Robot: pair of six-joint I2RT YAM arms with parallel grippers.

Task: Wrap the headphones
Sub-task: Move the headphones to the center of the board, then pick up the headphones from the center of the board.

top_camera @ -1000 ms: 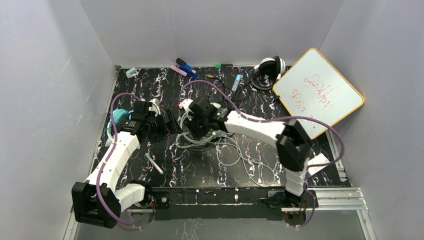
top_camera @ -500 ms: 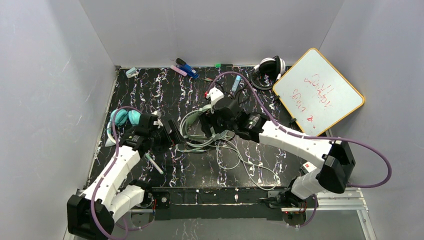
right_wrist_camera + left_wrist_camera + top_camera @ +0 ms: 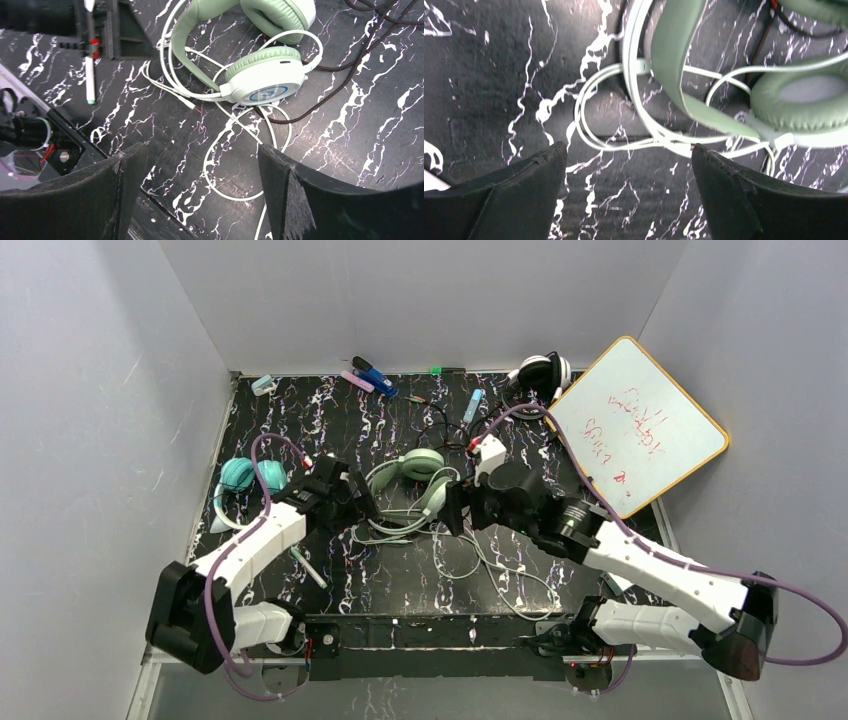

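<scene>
1. Since a second ago the right arm has swung back off the mint-green headset (image 3: 424, 462) toward the near right. That headset now lies uncovered in the middle of the counter (image 3: 300, 430). The left arm has shifted rightward toward its band
2. The left gripper (image 3: 626, 150) has its jaws spread wide with nothing between them, hovering over a loop of the pale cable (image 3: 659, 140) beside the band
3. The right gripper (image 3: 199, 150) is likewise wide and empty, above the loose cable on the near side of the lower cup
4. Progress looks early to me. A few turns lie by the band, but most of the pale cable sprawls toward the near edge
5. The teal headset (image 3: 243, 476) sits by the left wall and the black-and-white headset (image 3: 540, 371) at the back right. Neither looks wrapped, though you cannot tell how the teal one's cable lies
6. A dark cord (image 3: 345, 70) runs under the mint cup, so watch that you do not gather it in
7. Room is tight: the two grippers flank the headset closely, a marker (image 3: 308, 567) lies by the left arm, and the whiteboard (image 3: 635, 425) leans at the right. The near side of the counter, left of centre, offers some free space
</scene>
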